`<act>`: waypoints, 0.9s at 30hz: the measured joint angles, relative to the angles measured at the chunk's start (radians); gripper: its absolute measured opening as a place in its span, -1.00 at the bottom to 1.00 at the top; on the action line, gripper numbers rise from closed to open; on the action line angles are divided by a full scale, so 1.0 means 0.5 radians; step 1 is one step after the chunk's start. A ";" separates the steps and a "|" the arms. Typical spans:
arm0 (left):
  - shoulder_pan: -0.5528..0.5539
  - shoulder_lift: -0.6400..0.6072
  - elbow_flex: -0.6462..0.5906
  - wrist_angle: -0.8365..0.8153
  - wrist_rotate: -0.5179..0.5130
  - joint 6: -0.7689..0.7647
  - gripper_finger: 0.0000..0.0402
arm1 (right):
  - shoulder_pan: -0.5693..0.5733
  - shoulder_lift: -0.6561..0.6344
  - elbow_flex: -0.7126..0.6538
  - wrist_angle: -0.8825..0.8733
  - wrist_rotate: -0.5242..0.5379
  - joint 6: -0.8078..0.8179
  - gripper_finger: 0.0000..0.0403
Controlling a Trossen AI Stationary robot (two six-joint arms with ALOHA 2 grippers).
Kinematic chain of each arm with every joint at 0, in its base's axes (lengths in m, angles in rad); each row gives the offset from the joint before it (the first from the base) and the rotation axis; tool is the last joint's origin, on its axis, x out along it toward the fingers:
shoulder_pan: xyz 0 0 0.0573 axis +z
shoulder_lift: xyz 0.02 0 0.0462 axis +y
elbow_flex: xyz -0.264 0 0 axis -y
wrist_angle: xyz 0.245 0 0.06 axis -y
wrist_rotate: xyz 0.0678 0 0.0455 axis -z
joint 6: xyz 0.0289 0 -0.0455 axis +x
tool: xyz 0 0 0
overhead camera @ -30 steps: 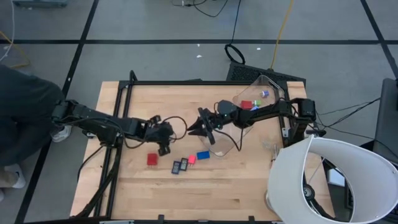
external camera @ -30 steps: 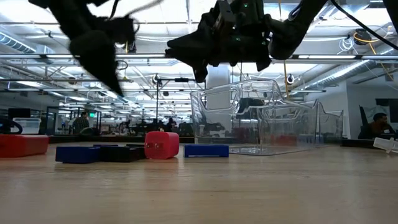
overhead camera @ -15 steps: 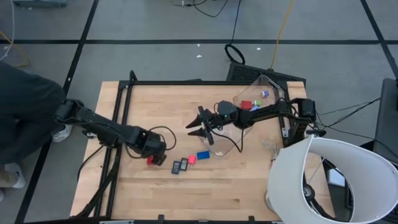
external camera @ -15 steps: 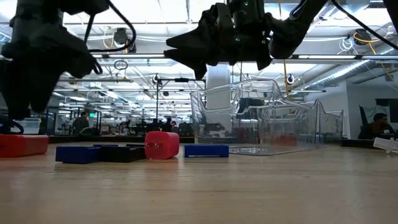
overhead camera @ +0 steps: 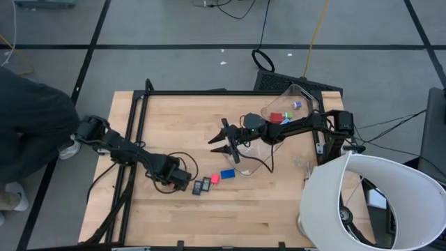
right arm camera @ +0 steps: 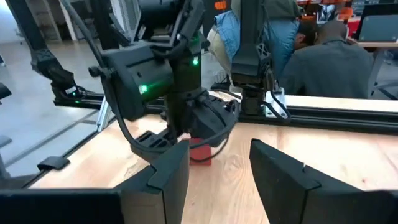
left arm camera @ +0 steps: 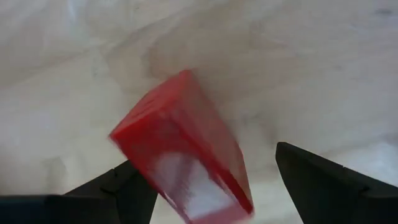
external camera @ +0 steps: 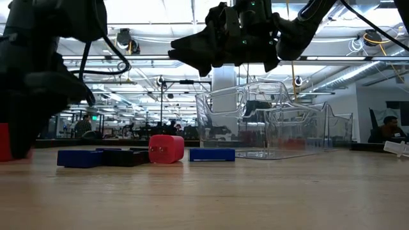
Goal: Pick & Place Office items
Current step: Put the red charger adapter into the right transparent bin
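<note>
A red block (left arm camera: 180, 155) lies flat on the wooden table (overhead camera: 279, 209), and my left gripper (overhead camera: 178, 180) points down over it, open, one finger on each side. The low view shows only the block's edge (external camera: 5, 142) behind the gripper (external camera: 32, 96). To the right lie dark flat pieces (overhead camera: 202, 185), a small red block (overhead camera: 214, 178) and a blue block (overhead camera: 227, 173). My right gripper (overhead camera: 221, 143) hangs level above the table, open, with nothing between its fingers (right arm camera: 221, 174). It stands in front of the clear bin (overhead camera: 279, 136).
The clear bin holds a red piece (overhead camera: 277, 117) and small blue and green pieces (overhead camera: 296, 104). A black rail frame (overhead camera: 136, 139) borders the table's left side. A large white lamp shade (overhead camera: 369, 202) overhangs the near right corner. People sit beyond the far edge (right arm camera: 323, 56).
My left gripper has swung toward the table's near edge and come down over the red block, rolling about its own axis. My right gripper has stayed in place, and its fingers have spread wider.
</note>
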 joint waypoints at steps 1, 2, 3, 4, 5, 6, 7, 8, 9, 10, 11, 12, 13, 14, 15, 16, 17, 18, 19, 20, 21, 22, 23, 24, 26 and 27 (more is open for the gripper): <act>-0.004 0.027 0.000 0.006 -0.020 0.003 0.56 | 0.000 0.000 0.000 0.000 0.000 -0.005 -0.20; -0.004 0.046 0.005 0.013 -0.036 0.009 0.56 | 0.000 0.000 0.000 0.000 0.000 -0.005 -0.20; -0.005 0.057 0.006 0.016 -0.045 0.010 0.56 | 0.000 0.000 0.000 0.000 0.000 -0.005 -0.20; -0.004 0.067 0.008 0.022 -0.058 0.017 0.56 | 0.000 0.000 0.000 0.001 0.000 -0.005 -0.20; -0.004 0.075 0.010 0.043 -0.072 0.028 0.56 | 0.000 0.000 0.000 0.001 0.000 -0.005 -0.20; -0.004 0.081 0.011 0.063 -0.089 0.071 0.56 | 0.000 0.000 0.000 0.001 0.000 -0.005 -0.20; -0.005 0.083 0.010 0.086 -0.114 0.122 0.56 | 0.000 0.000 0.000 0.000 0.000 -0.004 -0.20; -0.008 0.083 0.009 0.107 -0.138 0.166 0.56 | 0.000 0.000 0.000 0.000 0.000 -0.005 -0.20; -0.008 0.083 0.008 0.111 -0.149 0.182 0.56 | 0.000 0.000 0.000 0.000 0.000 -0.004 -0.20; -0.003 0.083 0.008 0.109 -0.145 0.172 0.56 | 0.000 0.000 0.000 0.000 0.000 0.001 -0.20; 0.003 0.083 0.008 0.102 -0.127 0.132 0.56 | 0.000 0.000 0.000 0.000 0.000 0.016 -0.20; 0.010 0.084 0.007 0.101 -0.102 0.081 0.56 | 0.000 0.000 0.000 0.000 0.000 0.036 -0.20; 0.016 0.084 0.007 0.103 -0.064 0.046 0.56 | 0.000 0.000 0.000 0.000 0.000 0.049 -0.20; 0.019 0.086 0.007 0.107 -0.017 0.027 0.55 | 0.000 0.000 0.000 0.000 0.000 0.050 -0.20; 0.022 0.086 0.006 0.104 0.030 0.012 0.54 | 0.000 0.000 0.000 0.000 0.000 0.051 -0.20; 0.023 0.086 0.005 0.099 0.053 0.002 0.52 | 0.000 0.000 0.000 0.000 0.000 0.051 -0.20; 0.022 0.086 0.005 0.094 0.063 -0.005 0.48 | 0.000 -0.001 0.000 0.000 0.000 0.054 -0.20; 0.022 0.086 0.005 0.093 0.070 -0.008 0.43 | 0.000 -0.001 0.000 -0.001 0.000 0.054 -0.21; 0.022 0.087 0.005 0.090 0.071 -0.007 0.37 | 0.000 -0.001 0.000 -0.001 0.000 0.055 -0.21; 0.022 0.087 0.005 0.086 0.070 -0.008 0.29 | 0.001 -0.001 0.000 -0.004 0.000 0.055 -0.21; 0.022 0.087 0.005 0.087 0.069 -0.007 0.21 | 0.002 -0.002 0.000 -0.012 -0.001 0.055 -0.21; 0.022 0.087 0.005 0.089 0.064 -0.006 0.12 | 0.002 -0.002 0.000 -0.023 0.000 0.055 -0.21; 0.020 0.087 0.005 0.092 0.058 -0.002 0.02 | 0.002 -0.002 0.000 -0.035 -0.001 0.055 -0.21; 0.019 0.088 0.005 0.095 0.046 0.009 -0.07 | 0.002 -0.002 0.000 -0.051 -0.001 0.055 -0.21; 0.014 0.089 0.005 0.100 -0.011 0.042 -0.25 | 0.002 -0.002 -0.001 -0.066 -0.001 0.055 -0.22; 0.006 0.089 0.005 0.113 -0.044 0.087 -0.32 | 0.002 -0.002 -0.001 -0.066 -0.001 0.053 -0.22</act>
